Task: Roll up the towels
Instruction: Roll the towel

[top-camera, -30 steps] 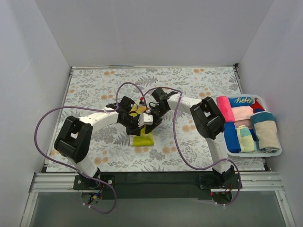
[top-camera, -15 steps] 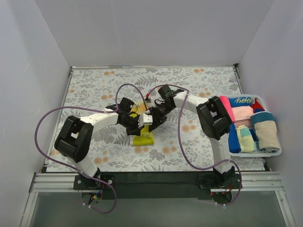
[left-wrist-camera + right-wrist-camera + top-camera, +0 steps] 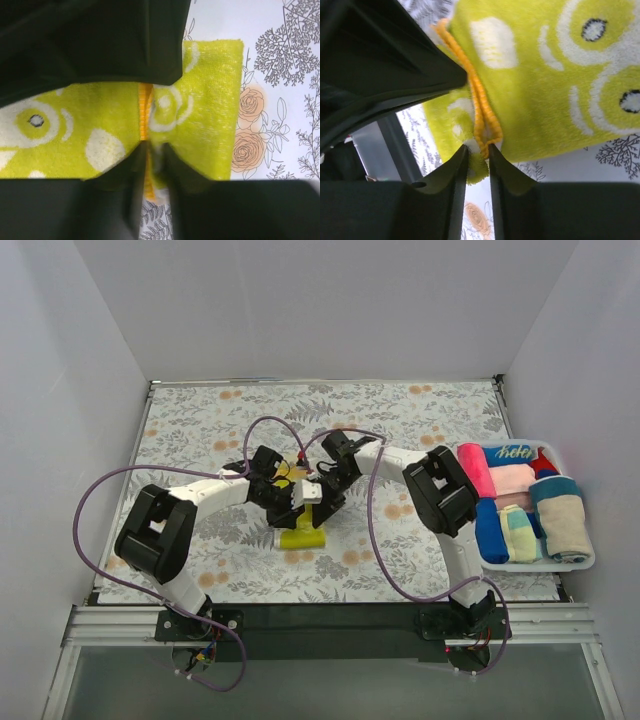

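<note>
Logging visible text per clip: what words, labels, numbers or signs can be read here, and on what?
"hello" (a guess): white script on the blue printed towel in the white basket, too small to be sure.
The yellow towel: ring pattern only, no text.
Nothing else legible.

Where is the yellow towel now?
Top view: the yellow towel lies centrally, left of the white basket, pinched by the left claw and right claw.
</note>
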